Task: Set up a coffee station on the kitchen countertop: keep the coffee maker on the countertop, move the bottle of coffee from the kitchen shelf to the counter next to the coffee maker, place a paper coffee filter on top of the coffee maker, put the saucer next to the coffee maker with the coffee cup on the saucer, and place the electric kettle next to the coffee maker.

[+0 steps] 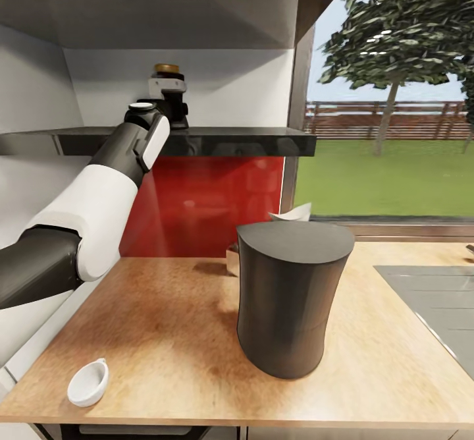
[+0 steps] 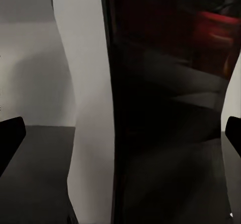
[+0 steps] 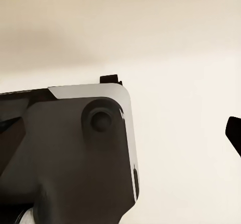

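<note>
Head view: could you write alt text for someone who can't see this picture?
A robot's left arm reaches up to a dark wall shelf, its left gripper at a small dark bottle of coffee with an amber top. Below, a tall grey coffee maker stands on a wooden countertop, a white coffee cup near the front edge.

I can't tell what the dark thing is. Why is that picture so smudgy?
Left wrist view: the bottle of coffee sits so near the camera it blurs, with a red glare. Head view: sharp; the coffee maker shades the kitchen countertop.
</note>
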Motion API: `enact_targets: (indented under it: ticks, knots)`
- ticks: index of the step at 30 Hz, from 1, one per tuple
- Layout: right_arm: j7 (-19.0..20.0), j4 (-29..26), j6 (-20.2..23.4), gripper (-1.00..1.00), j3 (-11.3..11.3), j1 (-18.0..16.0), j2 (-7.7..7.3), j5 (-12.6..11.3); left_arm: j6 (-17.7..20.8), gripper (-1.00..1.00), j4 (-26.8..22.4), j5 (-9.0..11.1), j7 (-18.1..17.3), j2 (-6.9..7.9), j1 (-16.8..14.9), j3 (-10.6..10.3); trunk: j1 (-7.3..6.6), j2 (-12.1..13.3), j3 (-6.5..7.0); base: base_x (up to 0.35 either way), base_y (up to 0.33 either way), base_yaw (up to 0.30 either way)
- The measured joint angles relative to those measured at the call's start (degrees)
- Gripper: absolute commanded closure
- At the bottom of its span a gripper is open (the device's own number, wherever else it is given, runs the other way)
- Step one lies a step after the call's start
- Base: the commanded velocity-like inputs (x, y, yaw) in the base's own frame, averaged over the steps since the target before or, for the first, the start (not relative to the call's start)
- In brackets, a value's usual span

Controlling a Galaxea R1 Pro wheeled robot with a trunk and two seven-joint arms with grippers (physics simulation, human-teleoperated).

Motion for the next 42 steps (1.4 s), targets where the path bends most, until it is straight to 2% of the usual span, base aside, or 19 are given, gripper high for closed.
enact_targets:
  ticks: [15, 16, 30, 42]
  knots:
    - [0.00, 0.00, 0.00, -1.00, 0.00, 0.00, 0.00, -0.01, -0.01, -1.00, -0.35, -0.06, 0.10, 0.01, 0.00, 0.05, 0.00, 0.00, 0.00, 0.032, 0.000, 0.000]
    - [0.00, 0.00, 0.00, -1.00, 0.00, 0.00, 0.00, 0.00, 0.05, 1.00, -0.35, -0.06, 0.07, 0.01, 0.00, 0.06, 0.00, 0.00, 0.00, 0.000, 0.000, 0.000]
    - [0.00, 0.00, 0.00, -1.00, 0.00, 0.00, 0.00, -0.06, 0.13, 1.00, -0.37, 0.00, -0.40, 0.02, -0.01, 0.07, 0.00, -0.01, 0.01, 0.000, 0.000, 0.000]
    - [-0.02, 0.00, 0.00, -1.00, 0.00, 0.00, 0.02, -0.06, 0.27, 1.00, -0.54, -0.03, -0.53, 1.39, -0.05, 0.04, 0.00, 0.00, 0.00, 0.000, 0.000, 0.000]
